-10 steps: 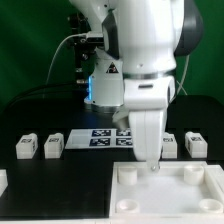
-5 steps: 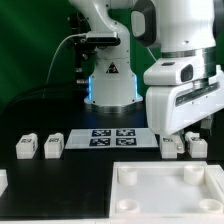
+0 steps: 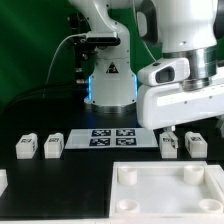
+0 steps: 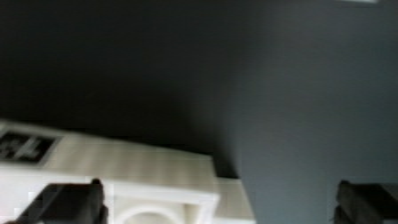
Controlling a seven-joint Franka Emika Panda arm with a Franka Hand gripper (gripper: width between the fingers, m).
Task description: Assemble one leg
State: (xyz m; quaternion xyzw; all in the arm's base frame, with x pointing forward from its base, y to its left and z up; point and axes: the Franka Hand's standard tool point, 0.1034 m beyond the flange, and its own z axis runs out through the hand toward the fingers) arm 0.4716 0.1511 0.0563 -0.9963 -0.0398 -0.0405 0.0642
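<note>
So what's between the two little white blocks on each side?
In the exterior view, the marker board lies flat between the inner leg on that view's left and the inner leg on its right.

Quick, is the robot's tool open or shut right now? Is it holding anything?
Tool: open, holding nothing.

Exterior view bright, evenly lit, soft shadows on black table (image 3: 70, 175); wrist view dim, blurred.
</note>
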